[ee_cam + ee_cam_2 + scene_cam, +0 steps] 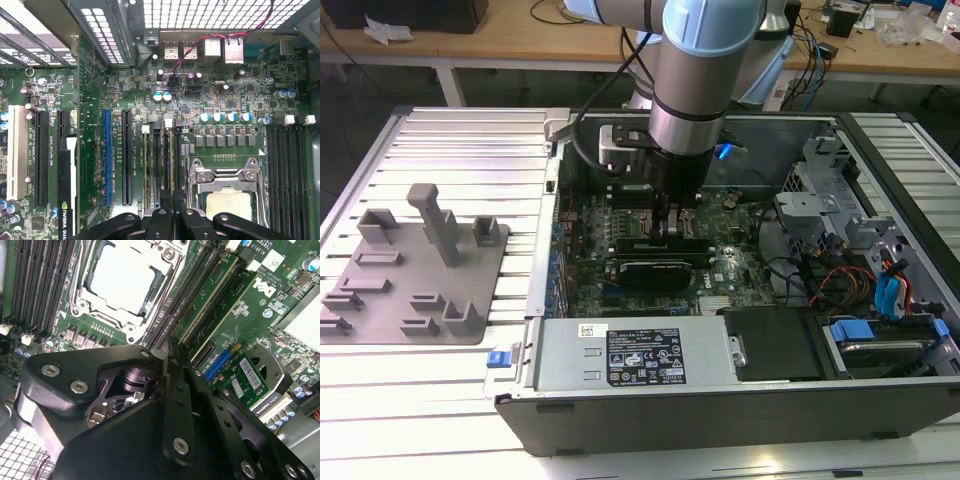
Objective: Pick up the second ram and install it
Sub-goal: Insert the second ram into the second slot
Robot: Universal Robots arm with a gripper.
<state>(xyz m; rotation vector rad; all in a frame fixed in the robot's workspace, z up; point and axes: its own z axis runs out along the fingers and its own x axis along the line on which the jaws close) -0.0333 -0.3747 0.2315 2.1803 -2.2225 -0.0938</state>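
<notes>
My gripper (pixel 669 232) is lowered into the open computer case, over the memory slots beside the CPU socket (pixel 120 277). Its black fingers (pixel 161 356) stand pressed close together in both wrist views. A thin, dark-edged stick, the second ram (pixel 192 290), runs out from between them, lying edge-on along a slot. Right beside it, a green memory stick (pixel 212 297) sits seated in the neighbouring slot. In the first wrist view the fingers (pixel 165 216) straddle the slot line (pixel 175 170) next to the socket (pixel 227 185).
The grey fixture plate (pixel 415 280) with its posts lies on the slatted table at the exterior view's left. A black expansion card (pixel 655 268) sits in the board near the gripper. The power supply (pixel 630 355), drive cage (pixel 820 215) and cables (pixel 840 285) crowd the case.
</notes>
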